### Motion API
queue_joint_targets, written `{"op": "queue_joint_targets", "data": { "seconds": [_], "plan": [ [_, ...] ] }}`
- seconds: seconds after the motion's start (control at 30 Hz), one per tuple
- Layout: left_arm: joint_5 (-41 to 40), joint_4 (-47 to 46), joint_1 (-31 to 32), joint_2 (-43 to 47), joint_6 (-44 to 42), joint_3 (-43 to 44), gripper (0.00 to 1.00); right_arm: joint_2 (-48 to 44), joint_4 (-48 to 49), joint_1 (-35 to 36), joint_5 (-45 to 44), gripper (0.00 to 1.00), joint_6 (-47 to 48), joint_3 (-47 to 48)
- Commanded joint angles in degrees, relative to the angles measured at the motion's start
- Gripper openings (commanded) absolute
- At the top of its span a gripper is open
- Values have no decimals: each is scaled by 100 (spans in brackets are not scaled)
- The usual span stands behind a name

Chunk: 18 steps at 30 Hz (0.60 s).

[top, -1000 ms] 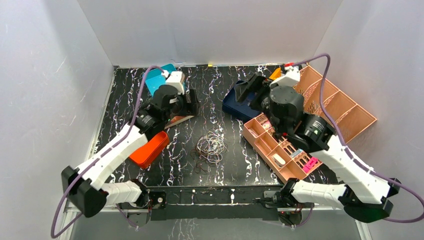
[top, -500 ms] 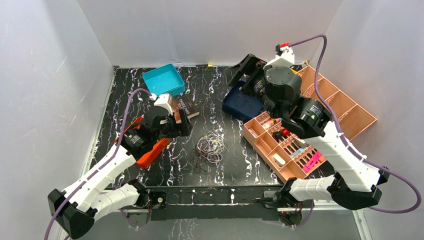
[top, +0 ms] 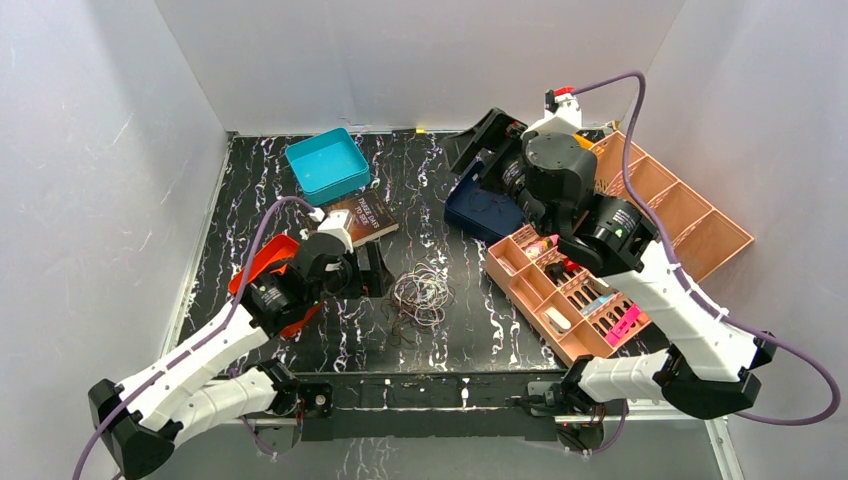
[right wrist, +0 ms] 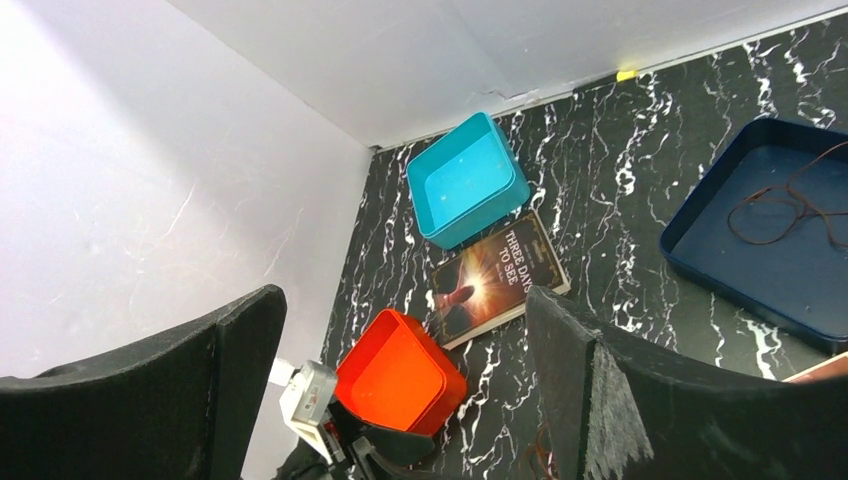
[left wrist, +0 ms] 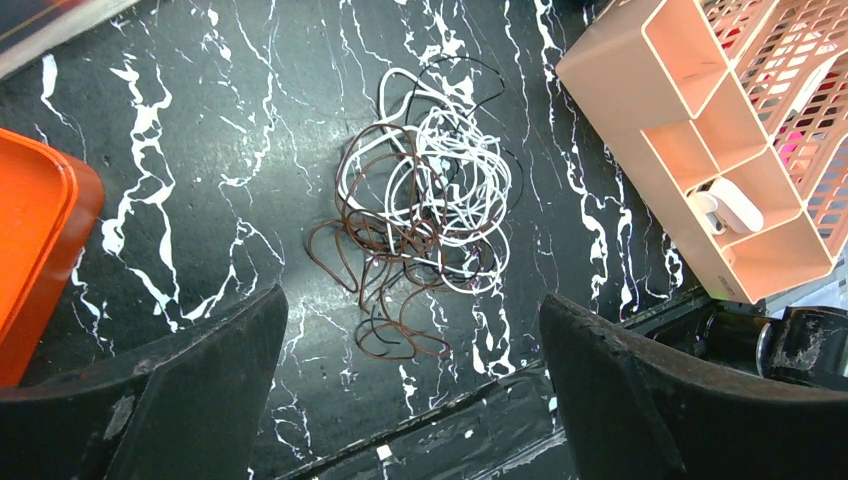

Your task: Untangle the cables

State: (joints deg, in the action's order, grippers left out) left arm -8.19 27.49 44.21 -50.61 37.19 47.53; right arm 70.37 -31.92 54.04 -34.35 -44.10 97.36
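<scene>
While the left arm reaches low over the middle of the table [top: 440, 190], the top view shows the cables [top: 420, 298] lying in 1 tangle on the black marbled surface, between the orange bin [top: 262, 262] and the pink organizer [top: 560, 300]. The left gripper [top: 372, 272] sits just beside the tangle's left edge and looks clear of it. The right gripper [top: 478, 150] is raised over the navy tray [top: 480, 215], well apart from the pile, jaws wide.

Over to the left wrist: both fingers [left wrist: 200, 390] are spread wide with nothing between them, and the tangle lies on the table beyond the fingertips. White loops lie on top, dark brown loops trail toward the near edge, and thin black strands thread through. My call is to take 1 outlying brown loop at the fringe, pinch only that strand, lift slowly and ease off if the whole knot rises. Grabbing the dense middle would likely tighten it.

Right wrist now: fingers [right wrist: 640, 400] apart and empty, looking across at the teal bin [right wrist: 468, 180], the book [right wrist: 497, 272] and 1 loose brown wire [right wrist: 790, 205] in the navy tray. I'd bring this arm down to pin the bundle.
</scene>
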Motion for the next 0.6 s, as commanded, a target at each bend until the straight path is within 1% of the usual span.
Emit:
{"op": "queue_joint_targets", "data": {
  "seconds": [0.0,0.13,0.27,0.33,0.4,0.47,0.5,0.57],
  "plan": [
    [-128,151,178,38,194,-97,97,56,192,28,168,98,-234,199],
    [-333,152,295,-9,292,-177,97,-36,470,25,-89,98,-21,-130],
    [-410,122,334,-101,398,-314,97,10,412,24,-169,98,48,-437],
    [-441,77,359,-182,420,-366,96,-110,638,26,-11,98,261,-844],
    [-464,-19,369,-254,395,-369,93,-379,1122,23,277,98,588,-1495],
    [-479,-162,378,-324,363,-330,91,-705,1538,21,406,96,754,-2246],
    [-482,-251,378,-364,341,-315,89,-835,1618,26,312,95,705,-2488],
    [-451,-427,387,-470,311,-288,85,-981,1452,23,-2,94,511,-2748]
  ]
}}
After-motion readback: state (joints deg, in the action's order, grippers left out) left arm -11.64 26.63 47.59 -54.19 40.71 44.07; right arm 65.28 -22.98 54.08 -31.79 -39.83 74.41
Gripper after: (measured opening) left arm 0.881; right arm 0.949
